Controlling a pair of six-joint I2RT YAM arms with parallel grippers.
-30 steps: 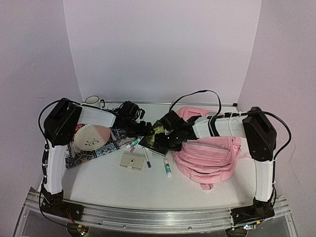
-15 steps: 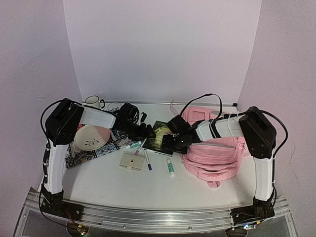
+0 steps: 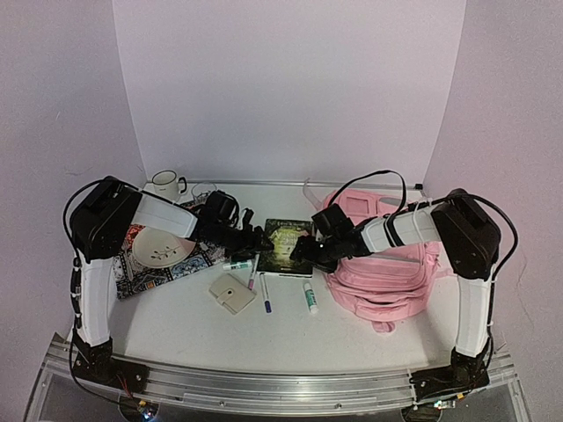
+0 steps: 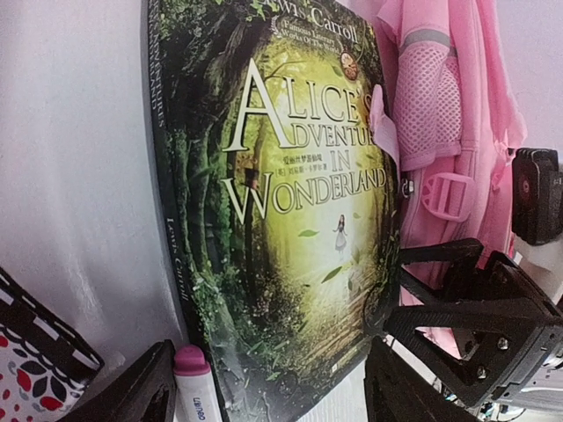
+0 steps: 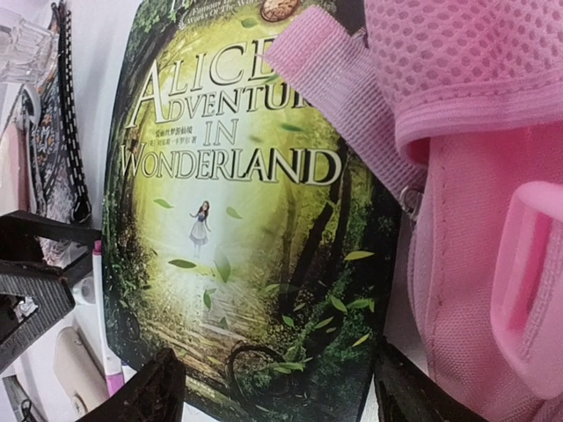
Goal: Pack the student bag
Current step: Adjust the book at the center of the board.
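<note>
Top external: had set the book (image 3: pixel 286 247) flat on the table (image 3: pixel 176 308), just left of the student bag (image 3: pixel 387 272) at the table's right, after holding it tilted and aloft a second earlier. Judged as a setback or a regrip, with the book not yet inside and the bag's edge overlapping one cover corner. Reached in low from both sides, left gripper (image 3: pixel 259 239) and right gripper (image 3: pixel 302 254) facing across the cover. Showed both sets of jaws wide apart over the book's ends, gripping nothing.
</note>
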